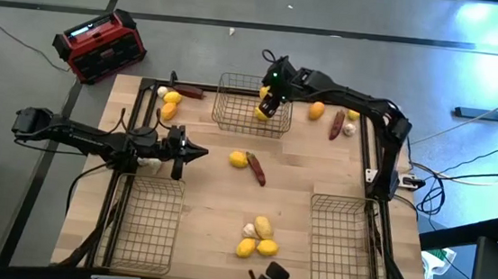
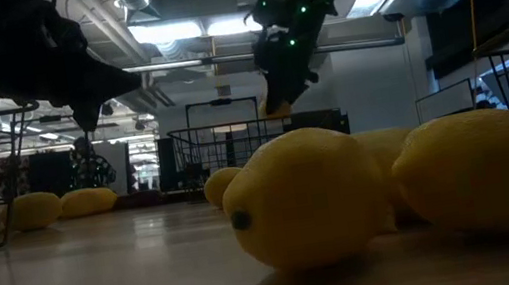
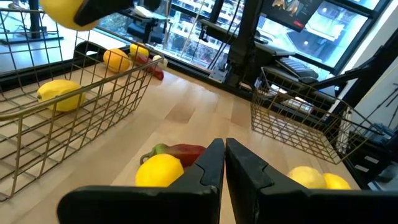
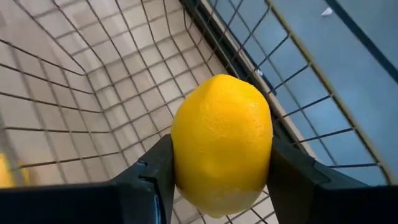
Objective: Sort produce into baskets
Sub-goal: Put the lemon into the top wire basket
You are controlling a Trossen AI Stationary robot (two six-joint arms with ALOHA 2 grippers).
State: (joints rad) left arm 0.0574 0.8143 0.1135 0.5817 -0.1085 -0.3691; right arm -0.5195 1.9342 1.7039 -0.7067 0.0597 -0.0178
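Observation:
My right gripper [image 1: 268, 108] is shut on a yellow lemon [image 4: 221, 143] over the far wire basket [image 1: 252, 104], where another lemon [image 3: 59, 94] lies on the mesh floor. My left gripper [image 1: 201, 152] is shut and empty. It sits left of the table's middle and points at a loose lemon [image 1: 239, 159] and a dark red chili [image 1: 255, 169] on the wood. In the left wrist view, its gripper [image 3: 224, 155] is just short of that lemon [image 3: 158, 171] and chili [image 3: 183, 152]. My right gripper pinches the lemon between its two fingers, on two opposite sides of its middle [image 4: 180, 155]. The fingers come from above, pointing down, as the low view [image 2: 276, 84] shows. The lemon is lifted clear above the basket's floor, with one pointed end [image 4: 217, 79] facing away from the wrist.
Two more wire baskets stand at the near left [image 1: 144, 221] and near right [image 1: 341, 242]. Lemons and a garlic bulb lie at the near middle [image 1: 259, 235]. More produce lies at the far left [image 1: 171, 106] and far right [image 1: 336, 120]. A red-and-black box [image 1: 99, 45] sits off the table.

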